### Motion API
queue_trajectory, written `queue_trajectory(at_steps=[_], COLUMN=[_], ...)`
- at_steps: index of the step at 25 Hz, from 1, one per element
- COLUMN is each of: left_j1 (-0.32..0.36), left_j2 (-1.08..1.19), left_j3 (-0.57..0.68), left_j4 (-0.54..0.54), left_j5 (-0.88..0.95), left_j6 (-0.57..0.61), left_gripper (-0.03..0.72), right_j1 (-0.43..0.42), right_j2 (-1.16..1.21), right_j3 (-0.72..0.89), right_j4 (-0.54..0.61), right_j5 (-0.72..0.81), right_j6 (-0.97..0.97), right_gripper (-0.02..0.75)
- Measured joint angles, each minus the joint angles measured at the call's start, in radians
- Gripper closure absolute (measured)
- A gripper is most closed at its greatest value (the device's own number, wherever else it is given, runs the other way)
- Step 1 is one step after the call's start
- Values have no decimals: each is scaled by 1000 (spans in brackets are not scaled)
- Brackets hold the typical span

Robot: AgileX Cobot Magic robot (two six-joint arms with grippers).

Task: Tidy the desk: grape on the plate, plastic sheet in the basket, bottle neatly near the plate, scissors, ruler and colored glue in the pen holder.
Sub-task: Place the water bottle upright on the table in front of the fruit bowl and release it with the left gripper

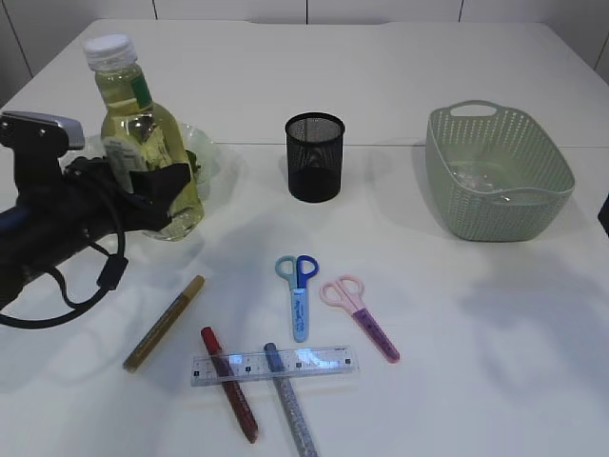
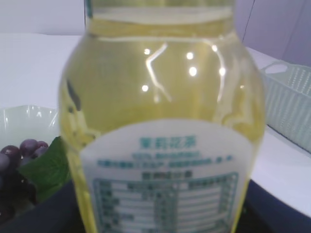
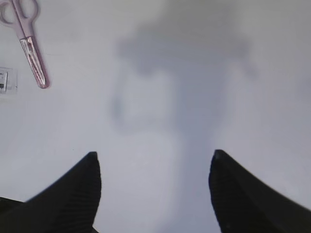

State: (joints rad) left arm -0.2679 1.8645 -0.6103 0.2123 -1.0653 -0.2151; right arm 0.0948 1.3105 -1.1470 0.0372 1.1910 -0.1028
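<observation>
White tabletop [image 1: 457,314]: left tool [image 1: 157,195] clamps rounded bottle [image 1: 143,143].

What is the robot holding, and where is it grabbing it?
The left tool holds the bottle of yellow liquid around its lower body, near the label. The right tool is open above bare table and holds nothing.

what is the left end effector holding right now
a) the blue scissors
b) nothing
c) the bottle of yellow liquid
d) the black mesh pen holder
c: the left end effector is closed around the bottle, whose body fills the left wrist view.
</observation>
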Motion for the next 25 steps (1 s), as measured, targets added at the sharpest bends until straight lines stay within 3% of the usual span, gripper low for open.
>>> queue_trajectory(at_steps=[12, 25], left_j1=[0, 0], left_j2=[225, 353], left_j3=[-183, -221], left_j4=[45, 59], left_j5=[0, -65], left_j6=[53, 167], left_gripper=[235, 235], right_j1=[0, 0], right_j2=[0, 0], right_j3=[0, 0], right_j4=[0, 0], right_j5=[0, 0], right_j6=[0, 0], right_gripper=[194, 194])
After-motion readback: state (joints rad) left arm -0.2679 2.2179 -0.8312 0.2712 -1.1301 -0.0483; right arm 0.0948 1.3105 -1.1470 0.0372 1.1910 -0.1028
